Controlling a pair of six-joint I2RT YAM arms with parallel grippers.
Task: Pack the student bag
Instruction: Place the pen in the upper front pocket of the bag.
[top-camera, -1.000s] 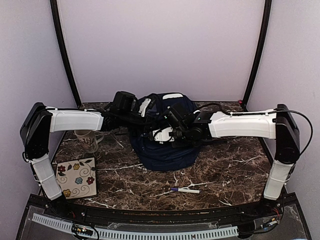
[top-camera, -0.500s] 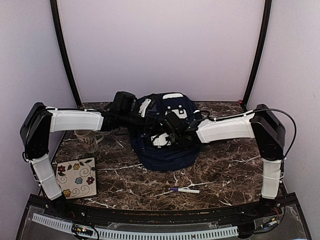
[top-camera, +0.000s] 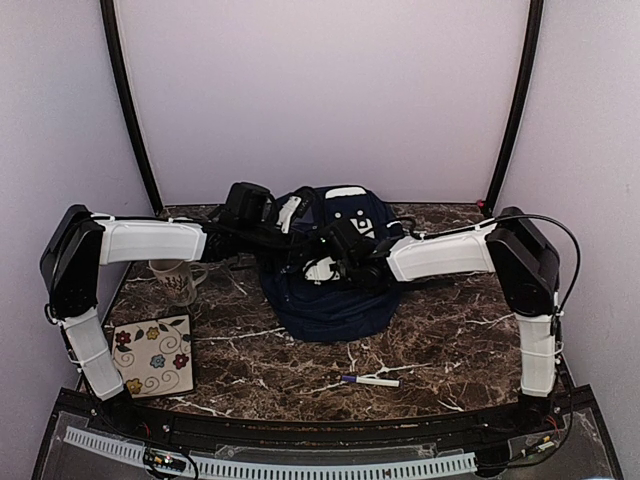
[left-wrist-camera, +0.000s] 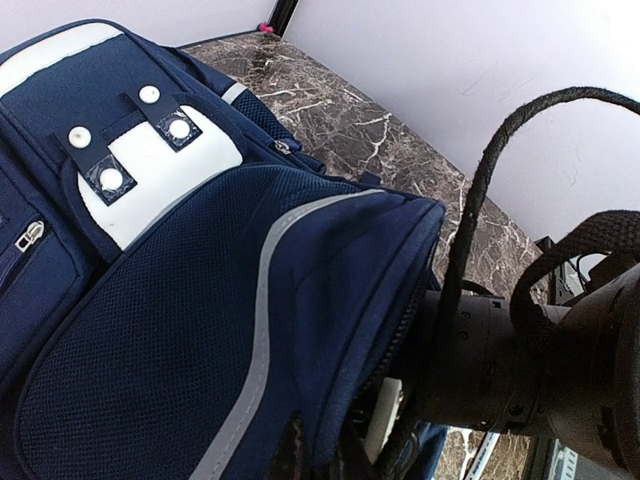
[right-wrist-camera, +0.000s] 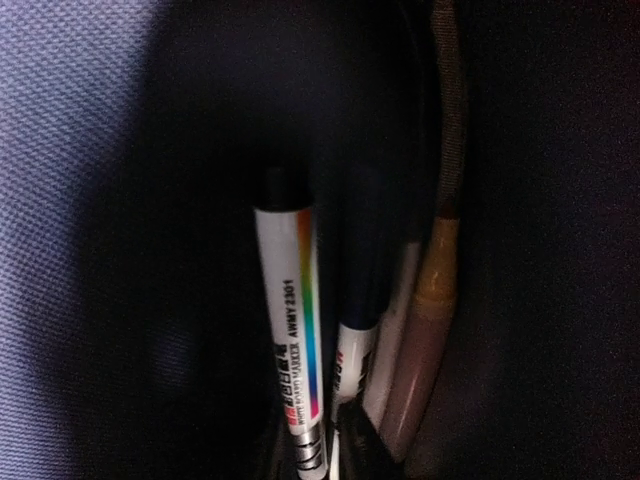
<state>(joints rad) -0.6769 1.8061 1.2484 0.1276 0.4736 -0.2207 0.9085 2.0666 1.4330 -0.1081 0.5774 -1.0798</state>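
The student bag (top-camera: 335, 300) is a navy backpack with a white studded patch (left-wrist-camera: 150, 170), at the middle back of the table. My left gripper (left-wrist-camera: 322, 455) is shut on the edge of the bag's opening and holds it apart. My right gripper (right-wrist-camera: 322, 450) is deep inside the bag (right-wrist-camera: 80, 150); in the top view only its wrist (top-camera: 345, 255) shows at the opening. Its jaws are close around a white marker with a rainbow stripe (right-wrist-camera: 292, 330). A blue-capped marker (right-wrist-camera: 358, 330) and a brown pen (right-wrist-camera: 425, 330) lie beside it in the dark pocket.
A white marker with a purple cap (top-camera: 369, 381) lies on the marble table (top-camera: 450, 340) in front of the bag. A patterned mug (top-camera: 178, 281) stands at the left. A floral square tile (top-camera: 153, 357) lies at the front left.
My right arm has pushed left and further into the bag's opening, its elbow swinging inward. The left arm and the bag have stayed in place.
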